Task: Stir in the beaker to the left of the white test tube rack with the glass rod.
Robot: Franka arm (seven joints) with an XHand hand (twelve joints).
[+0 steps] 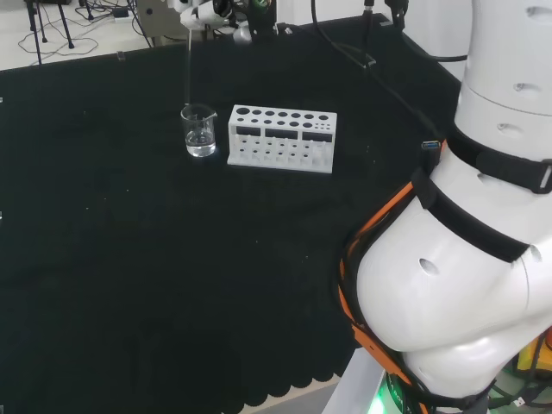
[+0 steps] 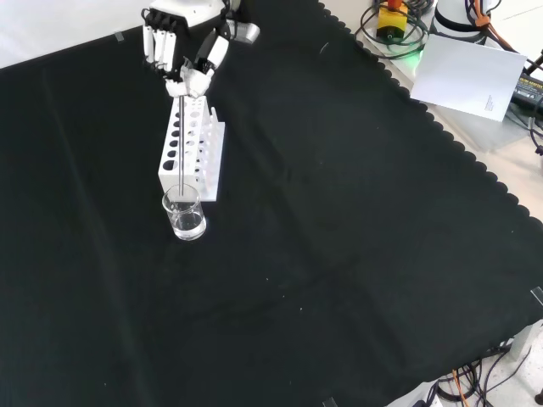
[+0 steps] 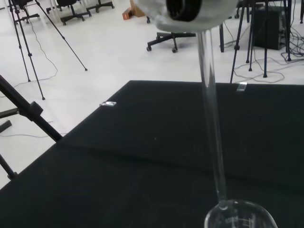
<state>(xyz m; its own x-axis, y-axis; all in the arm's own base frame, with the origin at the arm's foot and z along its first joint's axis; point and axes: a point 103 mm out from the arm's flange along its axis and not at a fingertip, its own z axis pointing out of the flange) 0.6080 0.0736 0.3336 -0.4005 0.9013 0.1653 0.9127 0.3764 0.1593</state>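
Above beaker, glass rod upright, tip down

Legible text, labels, numbers, signs: none.

- Sheet of paper, front view, beside the cloth: a small dark line of print near one corner, too small to read.
- Beaker, wrist view: faint scale marks on the glass wall, no readable figures.

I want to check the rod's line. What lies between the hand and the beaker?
In the front view, just the glass rod runs from the hand down to the beaker.
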